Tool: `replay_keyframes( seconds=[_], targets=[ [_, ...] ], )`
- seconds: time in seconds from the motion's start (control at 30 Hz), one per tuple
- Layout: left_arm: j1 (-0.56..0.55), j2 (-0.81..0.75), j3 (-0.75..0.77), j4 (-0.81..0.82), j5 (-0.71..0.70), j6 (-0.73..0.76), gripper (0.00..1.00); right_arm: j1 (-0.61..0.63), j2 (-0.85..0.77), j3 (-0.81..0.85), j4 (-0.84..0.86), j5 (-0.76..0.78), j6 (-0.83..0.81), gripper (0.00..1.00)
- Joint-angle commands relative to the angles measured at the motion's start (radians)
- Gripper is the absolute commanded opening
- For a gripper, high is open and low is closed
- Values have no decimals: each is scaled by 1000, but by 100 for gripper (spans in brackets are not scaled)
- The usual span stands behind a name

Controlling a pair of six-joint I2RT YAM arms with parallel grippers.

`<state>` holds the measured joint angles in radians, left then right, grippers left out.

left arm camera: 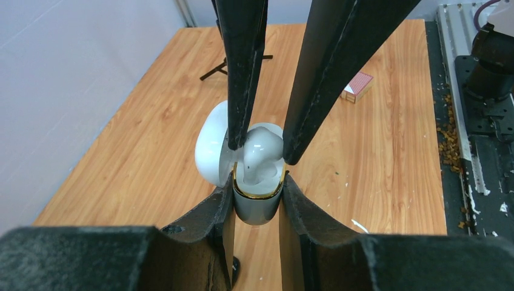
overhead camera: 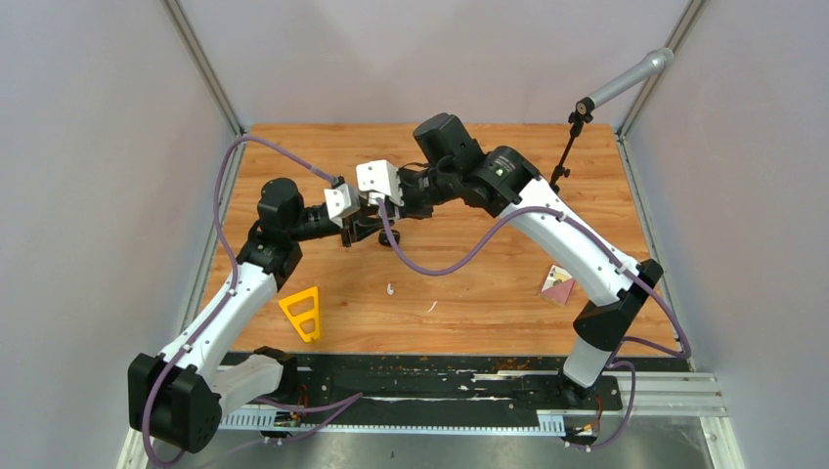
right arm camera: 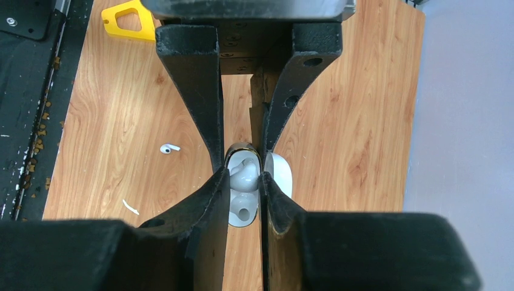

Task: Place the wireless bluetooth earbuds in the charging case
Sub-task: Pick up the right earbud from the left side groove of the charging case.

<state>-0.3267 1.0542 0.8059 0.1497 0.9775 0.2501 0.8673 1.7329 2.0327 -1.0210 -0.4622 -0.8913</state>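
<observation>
- Wireless bluetooth earbuds: one white earbud [left arm camera: 262, 154] sits partly in the well of the charging case [left arm camera: 257, 209]. A second white earbud [overhead camera: 390, 289] lies loose on the table [overhead camera: 508, 303], well apart from the case on the side toward the arm bases. We see no black ones.
- Left gripper [left arm camera: 257, 189]: fingers narrow, clamped on the case body just under its gold rim. The mouth faces the other arm and the lid [left arm camera: 211, 151] is swung back. We judge this grip serves to steady the case and leave the well free.
- Right gripper [left arm camera: 263, 151]: fingers narrow, pinching the head of the first earbud from directly opposite the case mouth. This should let the stem run straight down the well.
- Step in hand, as we judge it: seating. The earbud head stands proud of the rim, so it is not yet home.
- Next move calls for a short push along the well axis, then release. A tilt could jam the stem or shift the case in its clamp.
- A thin white sliver [overhead camera: 431, 307] lies near the loose earbud. It is no earbud.
</observation>
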Motion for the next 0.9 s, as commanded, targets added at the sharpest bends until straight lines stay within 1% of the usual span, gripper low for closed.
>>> replay_keyframes(
  seconds=[0.0,0.13,0.27,0.37,0.43,0.5,0.57,0.67,0.87],
  targets=[
    [-6,-20,27,11,-7,19,0,6,-22,69,29,-16,28,11],
    [-6,-13,23,11,-39,15,0,6,-36,101,24,-15,45,11],
    [-6,-3,12,51,-87,-33,0,6,-58,105,-2,5,65,10],
    [-6,-6,7,71,-154,-47,0,2,-85,74,-27,52,102,9],
    [-6,-12,-7,102,-186,-61,0,-4,-102,37,-12,117,177,9],
    [-6,-13,-26,144,-188,-80,0,-16,-104,22,-10,168,263,9],
    [-12,-9,-30,149,-183,-76,0,-26,-91,37,-36,181,324,9],
    [-18,-3,-28,160,-162,-85,0,-29,-52,86,-84,183,346,7],
    [-25,-2,-25,189,-130,-117,0,-31,-15,115,-73,187,372,8]
  ],
)
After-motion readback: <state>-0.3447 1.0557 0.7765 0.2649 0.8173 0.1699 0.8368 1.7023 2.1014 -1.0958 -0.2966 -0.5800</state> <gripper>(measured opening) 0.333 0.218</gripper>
